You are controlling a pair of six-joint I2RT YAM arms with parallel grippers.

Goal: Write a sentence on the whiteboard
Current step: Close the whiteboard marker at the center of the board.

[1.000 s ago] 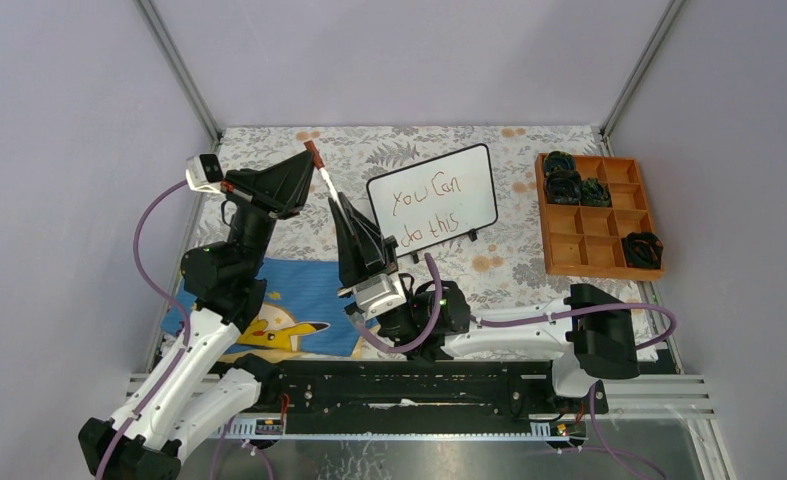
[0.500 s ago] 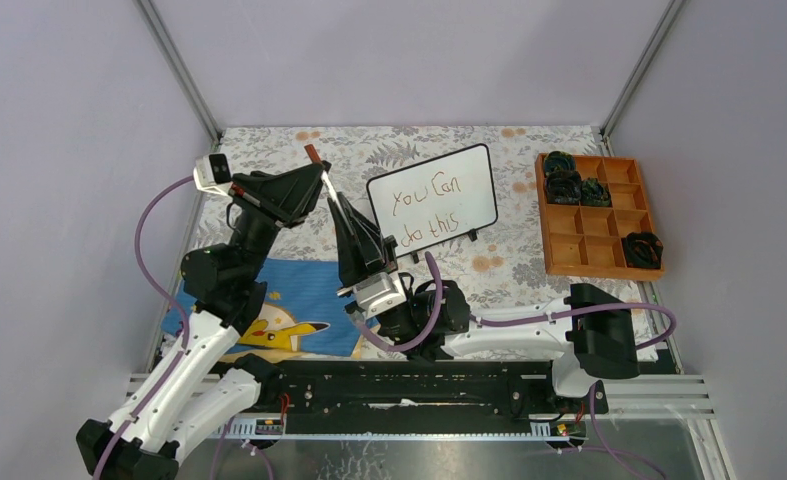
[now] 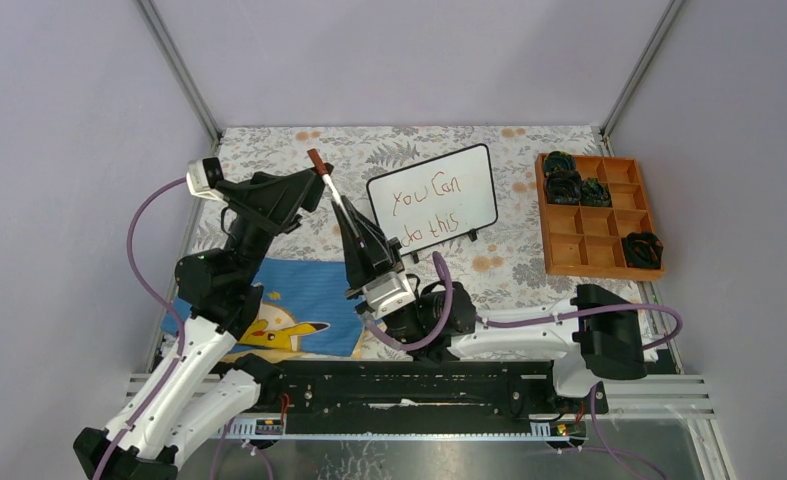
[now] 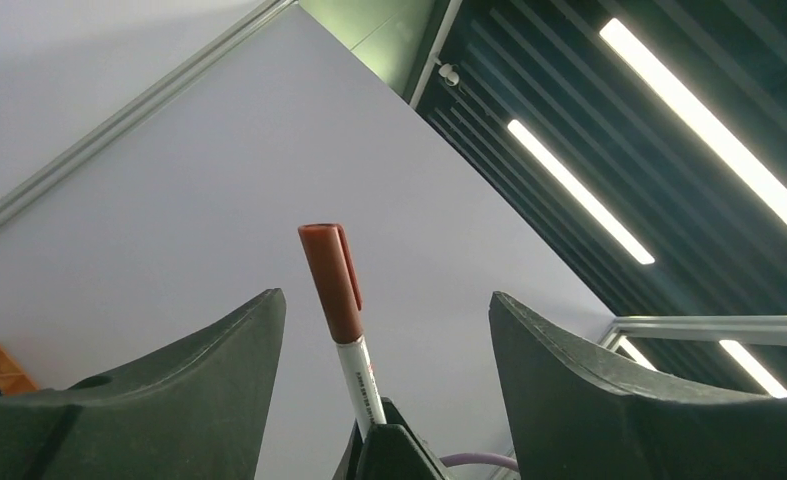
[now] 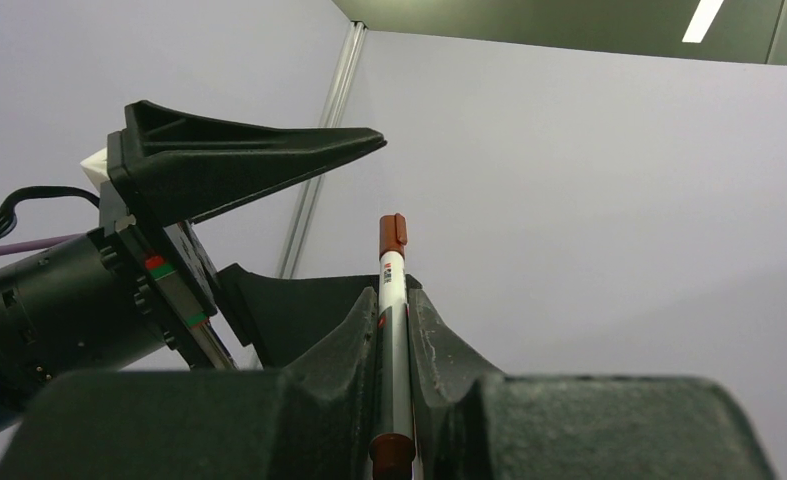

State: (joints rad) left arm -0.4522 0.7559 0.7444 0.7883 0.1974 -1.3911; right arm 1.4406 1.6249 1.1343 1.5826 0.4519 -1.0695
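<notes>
While the right claw (image 5: 394,298) is clamped on a marker (image 5: 392,275), holding it upright with its brown cap (image 4: 331,280) on top, the left claw (image 4: 383,298) gapes apart around that cap. The whiteboard (image 3: 472,165), bearing the sentence (image 3: 424,205), stands on the table (image 3: 509,262) just beyond.

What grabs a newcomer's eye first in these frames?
The right gripper holds a marker cap-up over mid-table, with the open left gripper at its red-brown cap. Behind them, the whiteboard carries the sentence "You Can do this".
</notes>
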